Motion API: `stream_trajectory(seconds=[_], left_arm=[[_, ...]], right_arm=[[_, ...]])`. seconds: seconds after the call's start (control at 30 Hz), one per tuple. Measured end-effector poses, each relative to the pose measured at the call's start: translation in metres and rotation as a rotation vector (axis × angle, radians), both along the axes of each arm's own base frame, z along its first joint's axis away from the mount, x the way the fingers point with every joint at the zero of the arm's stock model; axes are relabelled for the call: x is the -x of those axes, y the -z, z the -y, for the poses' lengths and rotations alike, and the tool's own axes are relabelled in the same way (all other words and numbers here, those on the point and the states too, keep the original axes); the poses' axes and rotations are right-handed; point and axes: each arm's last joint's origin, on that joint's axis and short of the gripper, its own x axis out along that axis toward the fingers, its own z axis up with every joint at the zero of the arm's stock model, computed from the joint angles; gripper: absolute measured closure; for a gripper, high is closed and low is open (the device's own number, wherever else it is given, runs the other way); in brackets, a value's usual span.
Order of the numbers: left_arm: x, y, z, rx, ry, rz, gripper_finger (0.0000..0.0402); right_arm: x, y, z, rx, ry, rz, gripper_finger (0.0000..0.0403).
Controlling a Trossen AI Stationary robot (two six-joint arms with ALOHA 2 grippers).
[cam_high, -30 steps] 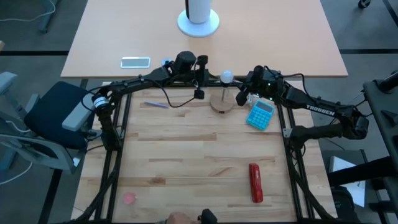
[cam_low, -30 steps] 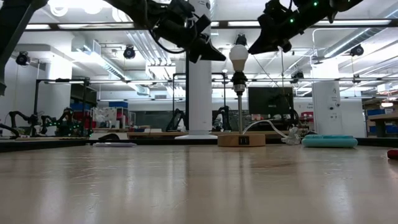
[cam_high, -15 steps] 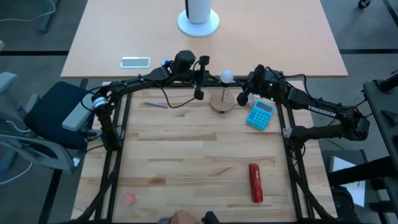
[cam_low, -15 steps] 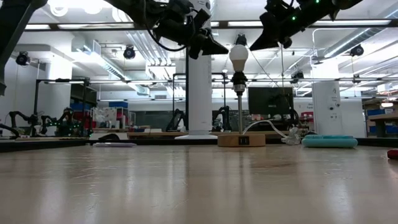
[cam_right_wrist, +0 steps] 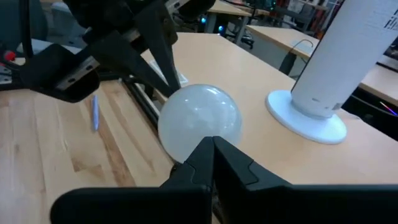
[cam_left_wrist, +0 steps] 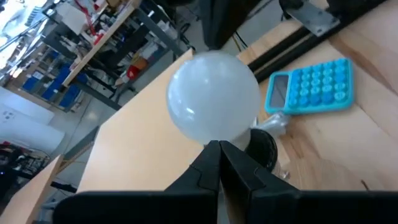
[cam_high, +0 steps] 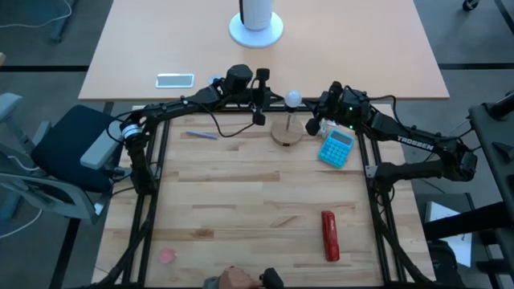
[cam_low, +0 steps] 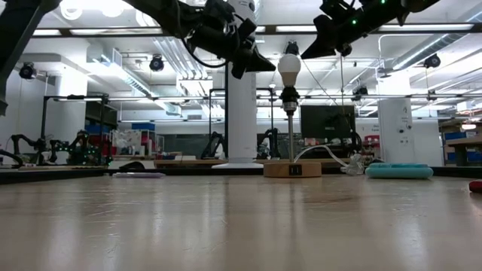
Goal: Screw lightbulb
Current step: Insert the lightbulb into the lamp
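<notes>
Low view: round frosted lightbulb (cam_low: 289, 69) tops a thin post; both dark pincers pressed together, empty.

Bright overhead ceiling lights, soft shadows; wrist views blur at close fingers (cam_left_wrist: 217, 168).

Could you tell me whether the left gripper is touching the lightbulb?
Apart. In the low view the shut left gripper points at the lightbulb, with background visible between tip and glass.

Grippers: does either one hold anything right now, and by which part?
Nothing is held. The left gripper and right gripper are shut, flanking the lightbulb on its post, apart from it.
</notes>
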Motion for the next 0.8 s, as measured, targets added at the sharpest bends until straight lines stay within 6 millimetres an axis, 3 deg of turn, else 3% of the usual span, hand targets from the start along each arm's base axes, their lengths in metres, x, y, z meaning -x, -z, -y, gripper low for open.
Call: stream_trajectory(seconds=[0.23, 0.47, 0.8], left_arm=[[0.003, 0.001, 0.000, 0.037, -0.052, -0.030, 0.0401], [0.007, 0.009, 0.004, 0.034, 0.018, -0.116, 0.0401], [0.004, 0.003, 0.004, 0.017, 0.063, -0.046, 0.0401]], right_arm=[[0.003, 0.002, -0.003, -0.023, -0.055, -0.027, 0.0403], [-0.001, 0.014, -0.004, -0.082, -0.080, -0.082, 0.0403], [-0.012, 0.019, 0.002, -0.038, -0.060, -0.099, 0.0403]])
